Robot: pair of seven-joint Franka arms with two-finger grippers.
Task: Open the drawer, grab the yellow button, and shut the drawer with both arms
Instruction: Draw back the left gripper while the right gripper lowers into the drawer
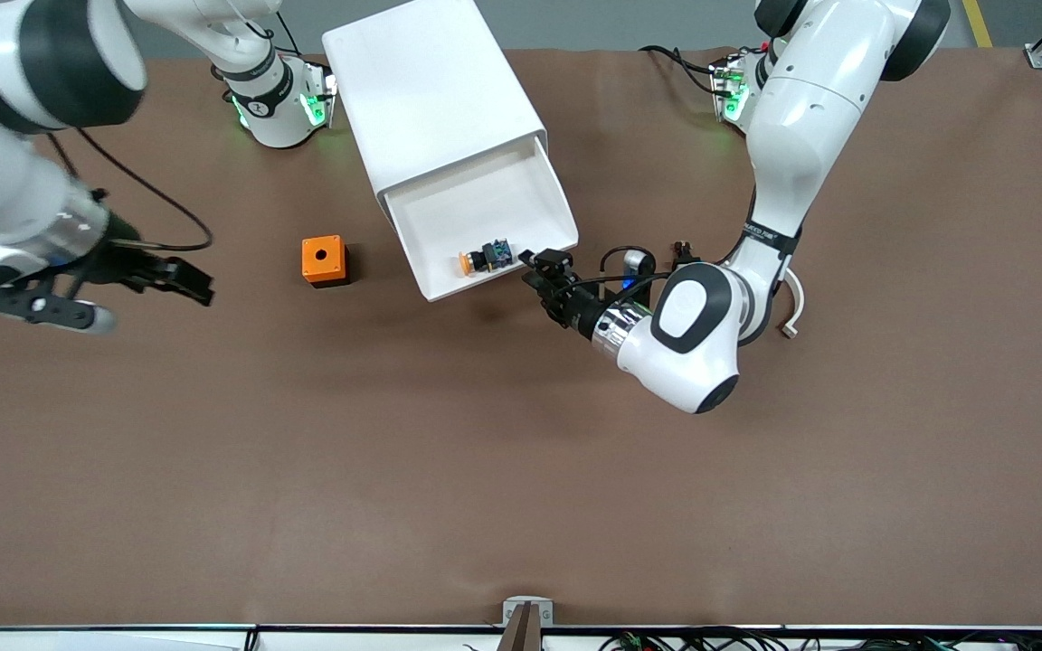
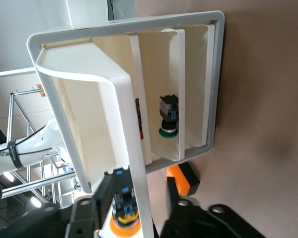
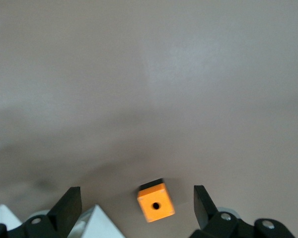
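The white cabinet [image 1: 431, 90] lies on the table with its top drawer [image 1: 467, 203] pulled out. The button [image 1: 485, 258], orange cap and black-and-blue body, lies in the drawer by its front wall. My left gripper [image 1: 536, 269] is open at the drawer's front corner. In the left wrist view its fingers [image 2: 97, 203] straddle the drawer's front wall [image 2: 124, 114], one finger inside beside the button [image 2: 124, 214]. My right gripper [image 1: 191, 280] is open and empty, over the table beside the orange box [image 1: 324, 260], toward the right arm's end.
The orange box with a round hole shows between the right gripper's fingers [image 3: 69, 206] in the right wrist view [image 3: 156, 202]. A green-capped button [image 2: 168, 123] sits in a lower drawer. A small black item [image 1: 684, 249] lies by the left arm.
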